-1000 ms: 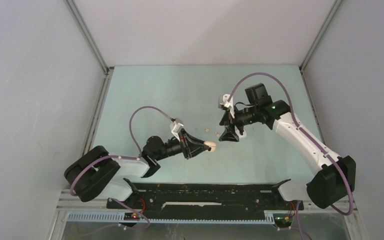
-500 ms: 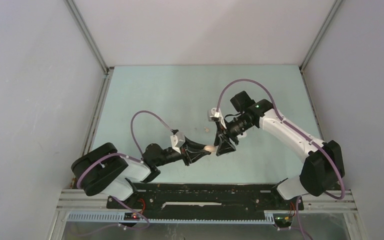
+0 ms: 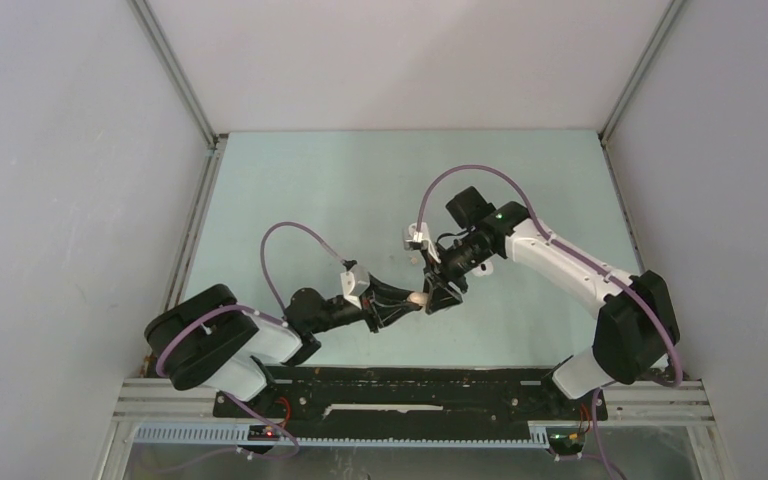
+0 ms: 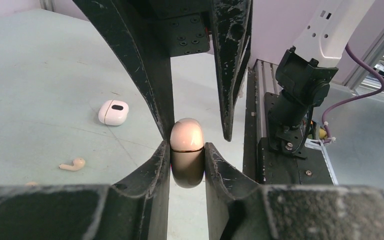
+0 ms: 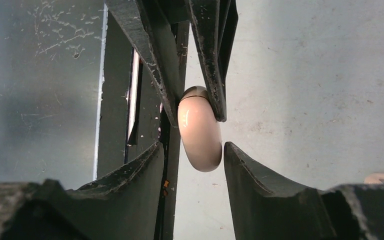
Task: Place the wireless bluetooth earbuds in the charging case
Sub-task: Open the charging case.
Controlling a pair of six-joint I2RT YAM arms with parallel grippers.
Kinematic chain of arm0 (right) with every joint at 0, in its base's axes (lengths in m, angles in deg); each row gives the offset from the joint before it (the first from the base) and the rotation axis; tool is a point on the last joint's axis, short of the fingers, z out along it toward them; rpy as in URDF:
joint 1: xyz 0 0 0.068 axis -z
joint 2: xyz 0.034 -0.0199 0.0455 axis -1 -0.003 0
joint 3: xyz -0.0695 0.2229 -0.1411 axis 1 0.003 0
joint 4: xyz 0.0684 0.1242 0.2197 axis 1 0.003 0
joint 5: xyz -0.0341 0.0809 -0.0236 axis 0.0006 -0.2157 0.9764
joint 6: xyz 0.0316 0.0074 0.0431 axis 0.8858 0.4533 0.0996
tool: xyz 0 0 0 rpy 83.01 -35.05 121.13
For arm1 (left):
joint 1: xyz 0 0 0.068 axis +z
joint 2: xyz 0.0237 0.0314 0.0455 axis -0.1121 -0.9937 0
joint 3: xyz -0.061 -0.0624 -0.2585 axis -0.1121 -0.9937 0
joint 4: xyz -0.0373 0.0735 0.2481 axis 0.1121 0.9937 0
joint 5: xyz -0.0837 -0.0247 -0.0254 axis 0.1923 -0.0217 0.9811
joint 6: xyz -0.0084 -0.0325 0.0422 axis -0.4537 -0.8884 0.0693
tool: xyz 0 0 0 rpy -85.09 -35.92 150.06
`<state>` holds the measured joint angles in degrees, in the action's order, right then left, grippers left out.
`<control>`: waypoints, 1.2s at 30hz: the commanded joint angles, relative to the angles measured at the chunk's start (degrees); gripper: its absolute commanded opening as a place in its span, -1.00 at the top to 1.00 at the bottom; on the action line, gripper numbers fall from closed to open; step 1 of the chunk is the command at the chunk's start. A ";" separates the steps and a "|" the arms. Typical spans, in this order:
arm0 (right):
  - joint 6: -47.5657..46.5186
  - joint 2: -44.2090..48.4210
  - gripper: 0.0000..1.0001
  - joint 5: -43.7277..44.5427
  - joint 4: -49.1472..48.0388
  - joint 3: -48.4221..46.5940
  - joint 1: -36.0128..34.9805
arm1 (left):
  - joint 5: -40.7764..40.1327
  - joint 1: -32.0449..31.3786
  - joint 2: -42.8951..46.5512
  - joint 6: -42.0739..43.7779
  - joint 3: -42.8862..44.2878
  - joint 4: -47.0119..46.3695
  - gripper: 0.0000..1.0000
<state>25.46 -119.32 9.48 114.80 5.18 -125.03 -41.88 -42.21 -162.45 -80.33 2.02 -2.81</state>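
Along the near edge of the table (image 3: 300,180) runs a black base rail (image 3: 410,385), and both arms reach in from it to meet low over the middle of the pale green surface. The left arm (image 3: 260,340) stretches rightward, and the left gripper (image 4: 187,161) is clamped on a beige charging case (image 4: 186,142). The case is held clear of the table, its darker lower half pinched between the two fingers and its paler rounded lid standing out beyond the tips. A thin seam between lid and body is visible, and the lid looks closed. The right arm (image 3: 560,265) comes in from the right and far side, and the right gripper (image 5: 194,146) faces the left one tip to tip. Its jaws stand apart on either side of the lid end of the case; one finger lies against the lid and a gap shows at the other, so it is not clamped. On the table, on the far side of the held case, a tan earbud (image 4: 73,164) lies on its side. Beyond it, apart from it, sits a small white case (image 4: 113,112) with a dark oval patch on top. Another earbud can be partly made out on the table.
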 commanded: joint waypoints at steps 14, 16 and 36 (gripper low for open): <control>-1.36 4.78 0.79 13.28 -2.31 -1.53 -3.05 | -4.98 -1.08 4.96 4.06 1.71 9.70 -0.07; -2.30 6.20 0.81 17.13 -2.36 -1.52 -4.03 | -5.47 -2.18 7.69 7.58 3.46 18.96 -0.07; -2.45 8.18 0.78 21.02 -1.22 -1.59 -7.74 | -3.53 -4.19 6.63 9.52 5.78 19.00 0.23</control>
<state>22.92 -112.22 30.81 113.77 5.18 -132.50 -47.09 -46.07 -155.21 -71.41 6.76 20.23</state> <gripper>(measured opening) 0.247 0.407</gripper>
